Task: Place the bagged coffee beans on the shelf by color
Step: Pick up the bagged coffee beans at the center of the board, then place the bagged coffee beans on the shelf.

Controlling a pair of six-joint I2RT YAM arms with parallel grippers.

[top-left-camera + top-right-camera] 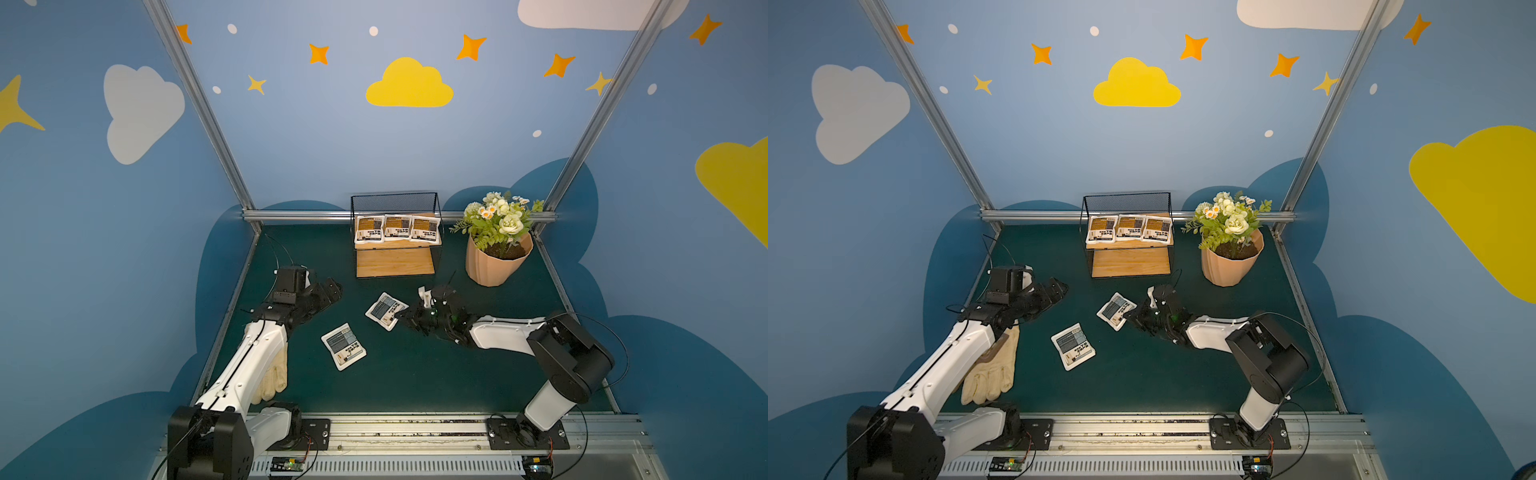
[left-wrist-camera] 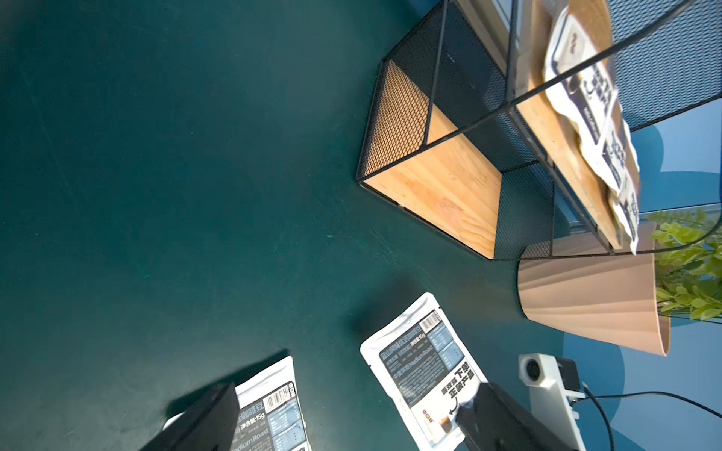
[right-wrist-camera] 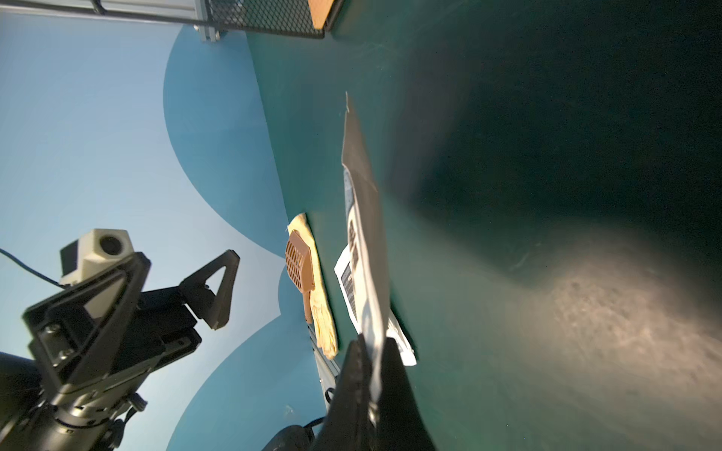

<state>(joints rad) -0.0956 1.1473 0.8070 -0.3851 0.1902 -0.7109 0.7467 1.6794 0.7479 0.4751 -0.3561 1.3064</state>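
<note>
Closest in, one grey-blue pouch (image 1: 344, 346) lies flat and untouched. Just past it the right gripper (image 1: 399, 317) is pinched tight on the right edge of the second grey-blue pouch (image 1: 383, 309), I'd guess to peel it up for carrying. The left gripper (image 1: 330, 291) hangs spread wide and empty off to the left. At the far end the shelf (image 1: 395, 203) has three orange pouches (image 1: 397, 227) filling the top board, so the bare lower board (image 1: 395, 262) looks saved for the blues.

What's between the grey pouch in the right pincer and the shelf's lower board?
Nothing but bare green mat lies between the grey pouch and the lower board; both top views show it.
</note>
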